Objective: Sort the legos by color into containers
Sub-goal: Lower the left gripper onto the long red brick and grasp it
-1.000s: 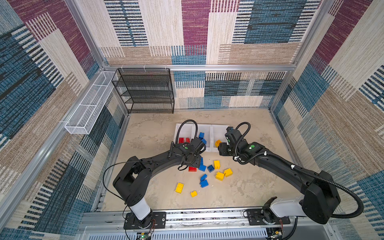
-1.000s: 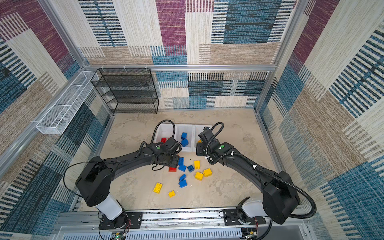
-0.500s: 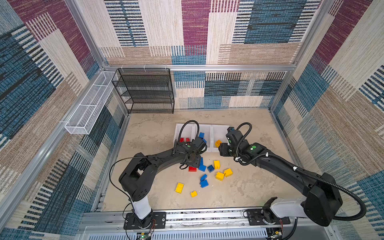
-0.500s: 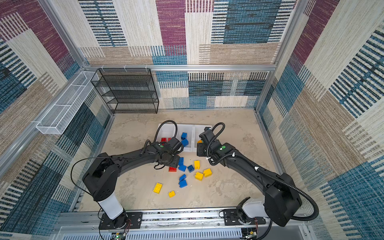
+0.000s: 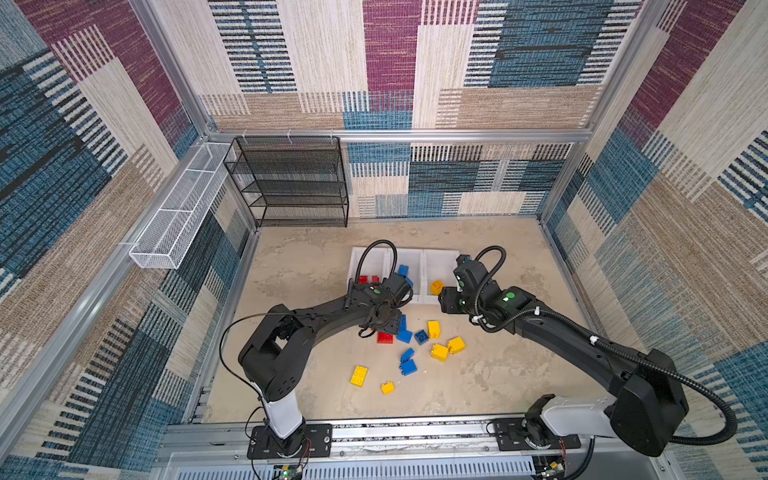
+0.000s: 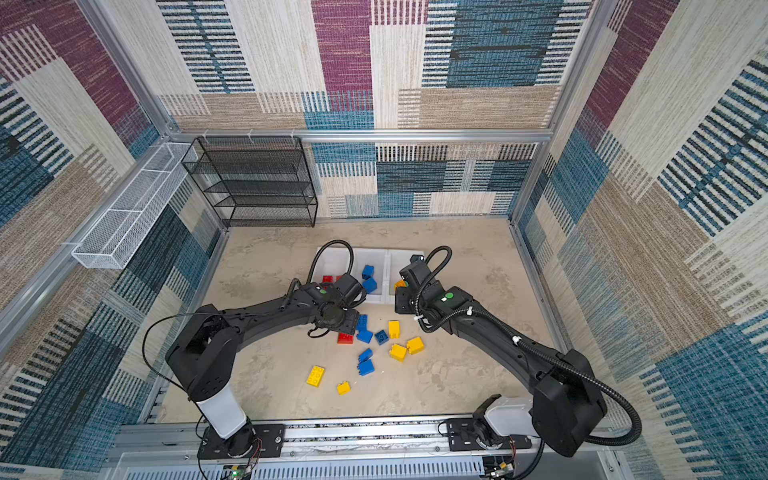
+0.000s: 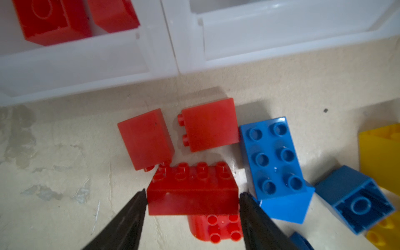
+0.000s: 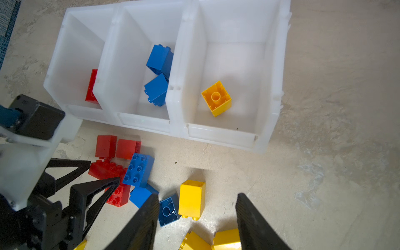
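Bracketing the red oblong brick endwise between left gripper tips, grip unclear, for the containers just ahead; holding right gripper spread, empty, yellow brick under the gap.

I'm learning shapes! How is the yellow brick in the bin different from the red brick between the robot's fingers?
The yellow brick is square; the red brick is long. Yellow shows its hollow underside; red shows studs. Yellow is in a bin; red isn't. Both are plastic.
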You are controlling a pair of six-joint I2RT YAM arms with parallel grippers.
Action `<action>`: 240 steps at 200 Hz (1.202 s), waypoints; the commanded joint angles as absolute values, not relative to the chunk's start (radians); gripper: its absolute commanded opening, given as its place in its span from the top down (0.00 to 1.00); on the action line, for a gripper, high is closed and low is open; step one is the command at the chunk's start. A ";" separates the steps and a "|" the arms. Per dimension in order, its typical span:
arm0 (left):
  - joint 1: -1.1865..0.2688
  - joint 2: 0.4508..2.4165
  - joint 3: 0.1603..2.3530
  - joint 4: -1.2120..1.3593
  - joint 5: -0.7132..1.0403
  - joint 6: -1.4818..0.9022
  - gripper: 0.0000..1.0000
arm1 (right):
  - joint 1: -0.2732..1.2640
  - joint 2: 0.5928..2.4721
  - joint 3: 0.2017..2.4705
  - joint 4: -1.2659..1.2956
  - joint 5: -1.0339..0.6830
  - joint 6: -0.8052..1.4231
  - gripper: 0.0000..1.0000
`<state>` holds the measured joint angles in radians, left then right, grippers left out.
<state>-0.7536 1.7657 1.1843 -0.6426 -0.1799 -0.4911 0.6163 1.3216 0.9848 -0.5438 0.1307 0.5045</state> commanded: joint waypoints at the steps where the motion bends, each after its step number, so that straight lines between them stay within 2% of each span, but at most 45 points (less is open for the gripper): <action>1: -0.753 1.759 1.181 -0.648 -0.186 -0.502 0.29 | 0.617 1.316 0.983 -0.538 0.130 0.520 0.40; 82: -0.753 1.762 1.167 -0.639 -0.166 -0.518 0.27 | 0.617 1.313 0.979 -0.540 0.128 0.520 0.40; 174: -0.752 1.780 1.174 -0.631 -0.153 -0.509 0.34 | 0.617 1.312 0.986 -0.552 0.136 0.512 0.40; 240: -0.747 1.682 1.207 -0.641 -0.139 -0.504 0.36 | 0.617 1.306 0.996 -0.563 0.146 0.511 0.40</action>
<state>-0.7532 1.7172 1.1835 -0.6407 -0.1486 -0.4976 0.6163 1.3125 0.9863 -0.5591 0.1341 0.5072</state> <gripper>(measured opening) 0.665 0.602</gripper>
